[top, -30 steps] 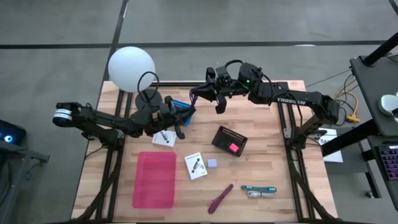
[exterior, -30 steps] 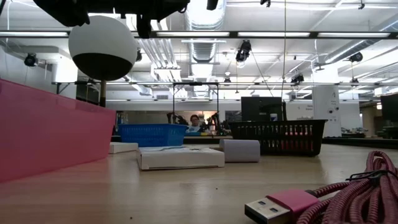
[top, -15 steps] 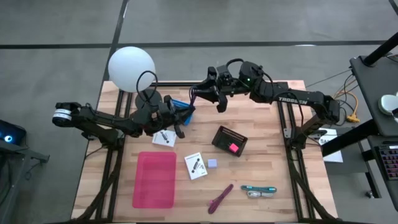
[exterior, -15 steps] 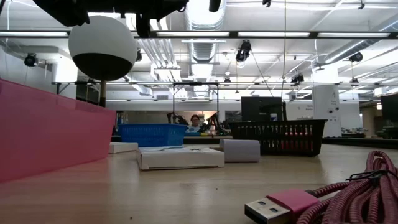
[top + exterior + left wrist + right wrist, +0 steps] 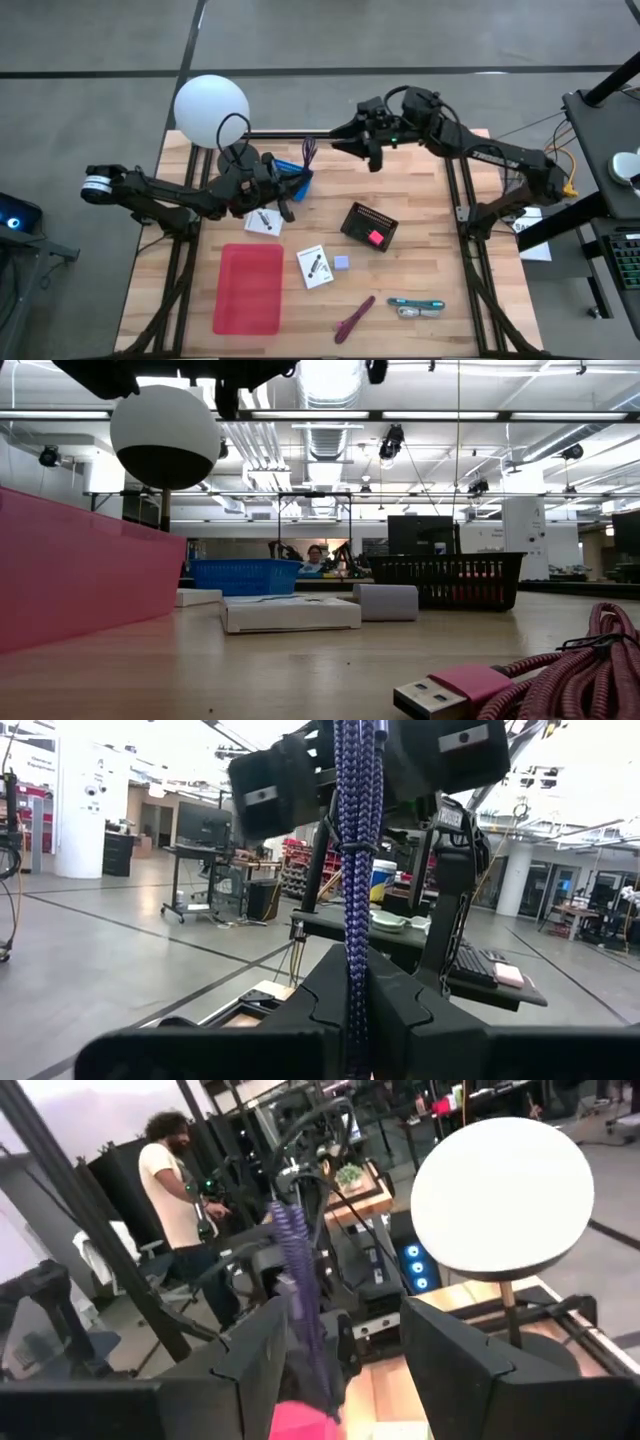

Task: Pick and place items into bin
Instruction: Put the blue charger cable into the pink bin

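A purple braided cable [image 5: 357, 840] is pinched upright in the left gripper's [image 5: 285, 195] jaws beside a blue plastic basket [image 5: 292, 176] near the tabletop's [image 5: 430, 240] far edge, the right gripper's [image 5: 365, 145] jaws held spread above that edge.

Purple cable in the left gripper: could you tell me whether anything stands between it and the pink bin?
The blue basket and a flat white box lie between the purple cable and the pink bin.
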